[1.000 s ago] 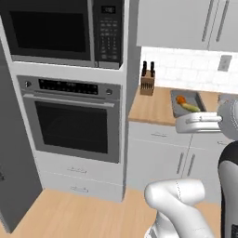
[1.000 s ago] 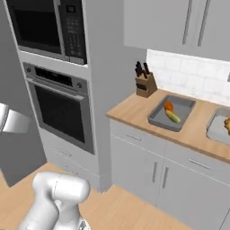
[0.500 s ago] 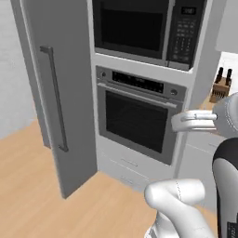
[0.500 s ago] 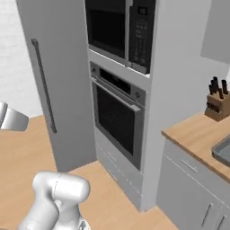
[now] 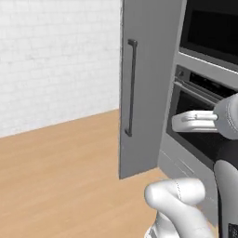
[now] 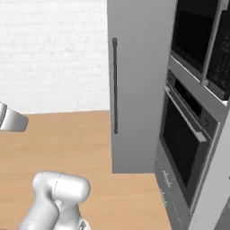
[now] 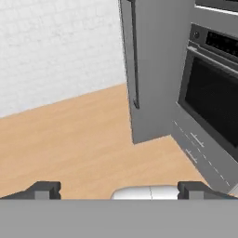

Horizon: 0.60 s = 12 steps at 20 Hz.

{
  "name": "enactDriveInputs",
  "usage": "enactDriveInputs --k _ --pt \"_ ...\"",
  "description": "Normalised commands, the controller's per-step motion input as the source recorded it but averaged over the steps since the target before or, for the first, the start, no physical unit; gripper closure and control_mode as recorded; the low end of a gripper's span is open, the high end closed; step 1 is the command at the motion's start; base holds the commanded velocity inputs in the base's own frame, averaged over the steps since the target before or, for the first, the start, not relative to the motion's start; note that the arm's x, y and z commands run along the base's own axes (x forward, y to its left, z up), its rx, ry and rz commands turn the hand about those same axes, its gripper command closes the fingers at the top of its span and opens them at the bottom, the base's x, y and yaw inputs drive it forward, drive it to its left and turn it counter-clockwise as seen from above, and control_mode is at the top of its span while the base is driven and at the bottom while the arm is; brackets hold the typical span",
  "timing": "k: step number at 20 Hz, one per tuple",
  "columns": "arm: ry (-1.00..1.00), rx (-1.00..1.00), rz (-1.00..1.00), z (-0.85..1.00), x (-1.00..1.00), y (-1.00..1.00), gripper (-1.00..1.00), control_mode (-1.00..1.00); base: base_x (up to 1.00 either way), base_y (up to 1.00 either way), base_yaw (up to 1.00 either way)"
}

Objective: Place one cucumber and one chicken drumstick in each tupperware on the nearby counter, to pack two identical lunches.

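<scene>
Along the bottom of the hand view, your gripper (image 7: 118, 189) has its fingertips (image 7: 44, 189) spread wide, holding nothing. Beyond them you face wood floor (image 7: 79, 139), a tall grey door (image 7: 153, 65) at upper centre, the oven (image 7: 211, 93) at right. No cucumber, drumstick or tupperware here, so judge the packing unfinished.

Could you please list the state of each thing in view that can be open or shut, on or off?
Tall grey door: open, its long handle upright.
Oven: door shut, window dark.
Drawer under the oven: pushed in.
Microwave above the oven: door shut, window dark.
Tool: open, with nothing between its fingers.
</scene>
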Motion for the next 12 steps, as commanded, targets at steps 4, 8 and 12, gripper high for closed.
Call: enactDriveInputs --k 4,8,12 --pt "0.00 0.00 0.00 0.00 0.00 0.00 -1.00 1.00 0.94 0.07 0.41" --pt "0.00 0.00 0.00 0.00 0.00 0.00 -1.00 1.00 1.00 0.19 0.25" --pt "0.00 0.00 0.00 0.00 0.00 0.00 -1.00 1.00 1.00 0.61 0.14"
